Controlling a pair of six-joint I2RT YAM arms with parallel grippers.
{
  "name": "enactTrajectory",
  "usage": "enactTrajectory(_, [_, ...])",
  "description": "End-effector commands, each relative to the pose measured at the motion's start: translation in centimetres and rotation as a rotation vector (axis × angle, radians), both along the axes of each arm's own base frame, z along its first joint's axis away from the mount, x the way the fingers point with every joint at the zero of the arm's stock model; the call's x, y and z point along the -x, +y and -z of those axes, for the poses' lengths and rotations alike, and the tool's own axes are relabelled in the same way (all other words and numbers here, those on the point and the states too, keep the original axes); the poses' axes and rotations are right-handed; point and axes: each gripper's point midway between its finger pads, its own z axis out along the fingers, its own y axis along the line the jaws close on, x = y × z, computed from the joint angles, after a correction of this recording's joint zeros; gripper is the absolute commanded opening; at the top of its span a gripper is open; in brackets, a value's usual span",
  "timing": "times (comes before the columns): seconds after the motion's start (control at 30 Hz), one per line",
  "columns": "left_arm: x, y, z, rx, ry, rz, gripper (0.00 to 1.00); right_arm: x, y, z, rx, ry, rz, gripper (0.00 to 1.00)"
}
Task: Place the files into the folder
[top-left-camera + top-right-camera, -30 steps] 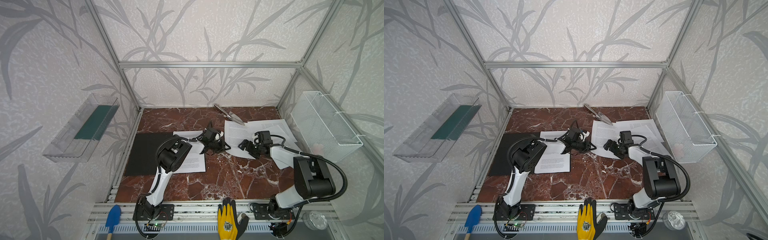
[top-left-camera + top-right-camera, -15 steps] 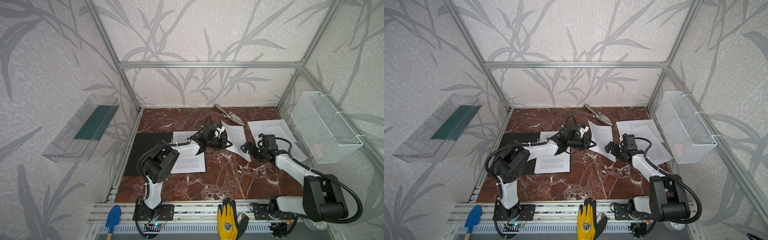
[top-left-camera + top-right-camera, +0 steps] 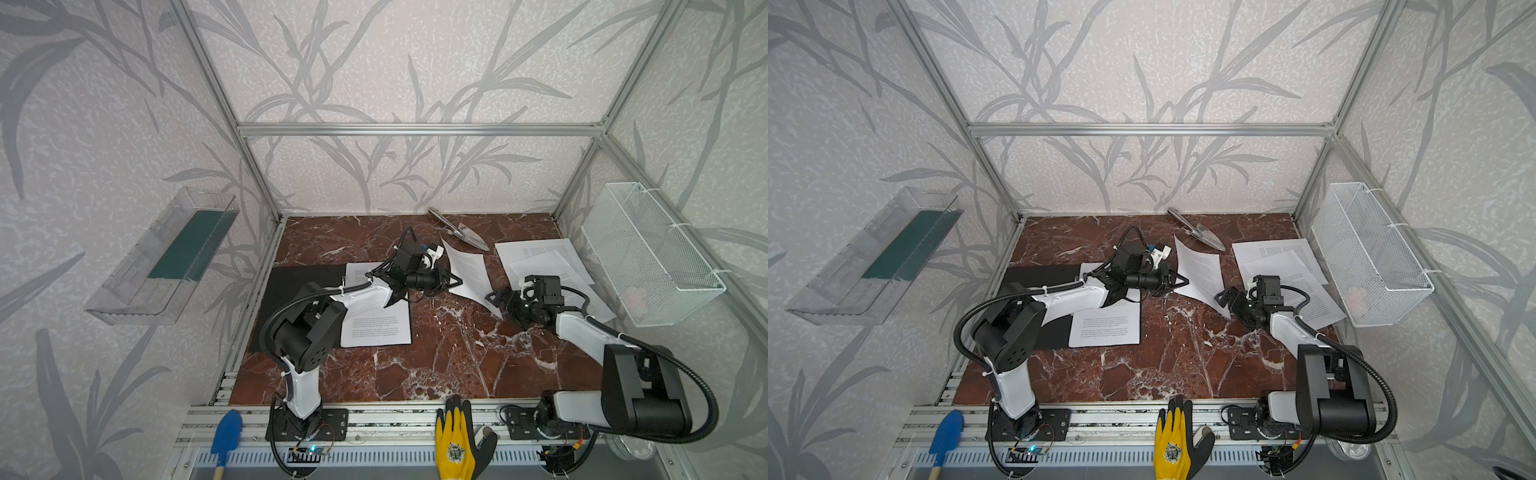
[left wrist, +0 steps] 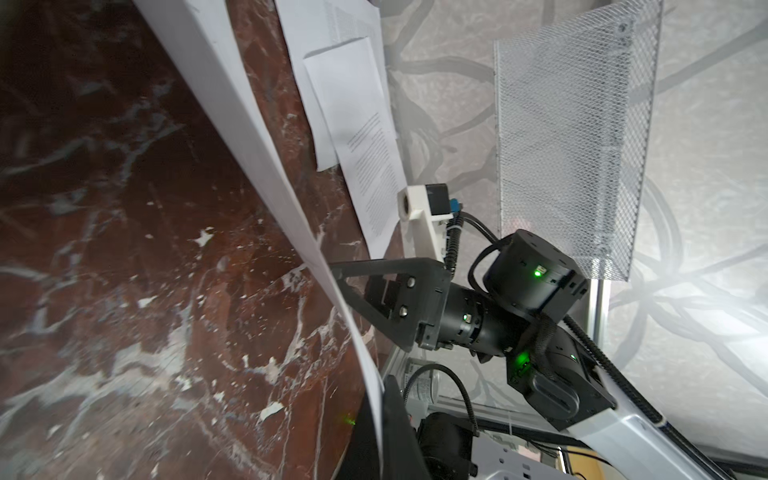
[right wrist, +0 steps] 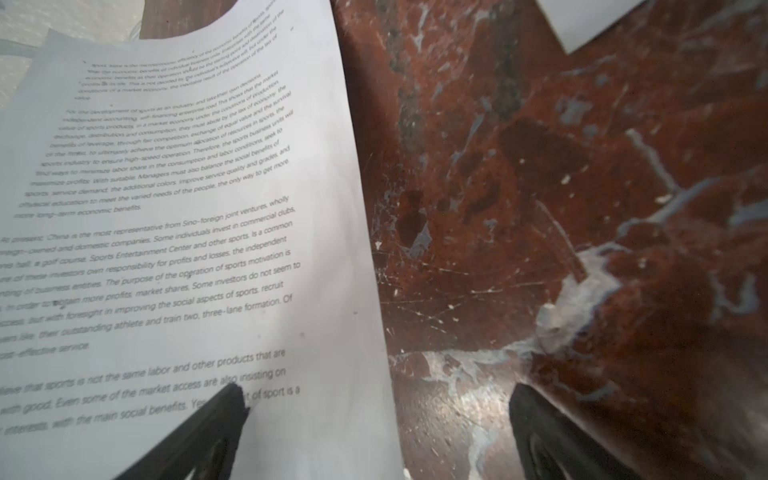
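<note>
While the left gripper (image 3: 455, 282) pinches a sheet (image 3: 467, 268) short of the folder (image 3: 303, 282), the right gripper (image 3: 494, 297) gapes empty. A snag there could crease it.

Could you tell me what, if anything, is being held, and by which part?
The left gripper pinches a raised sheet by its edge nearest that arm. The right gripper stands open at the sheet, holding nothing.

The matte-black folder (image 3: 303, 276) lies flat at centre-left, one printed sheet (image 3: 376, 328) overlapping its right edge. A second sheet (image 3: 467, 270) stands curled at centre; more sheets (image 3: 540, 255) overlap at right.
</note>
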Motion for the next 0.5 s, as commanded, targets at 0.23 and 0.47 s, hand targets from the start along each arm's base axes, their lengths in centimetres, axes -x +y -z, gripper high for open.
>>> enactTrajectory(0.23, [2.4,13.7,-2.7,-0.282,-0.142,-0.292,0.0,0.0,2.6,-2.5,-0.007,-0.095,-0.126,0.99])
enactTrajectory(0.47, [6.9,28.0,-0.7,-0.484,-0.154,-0.699,0.0,0.4,6.8,-4.1,0.034,-0.15,-0.285,0.99])
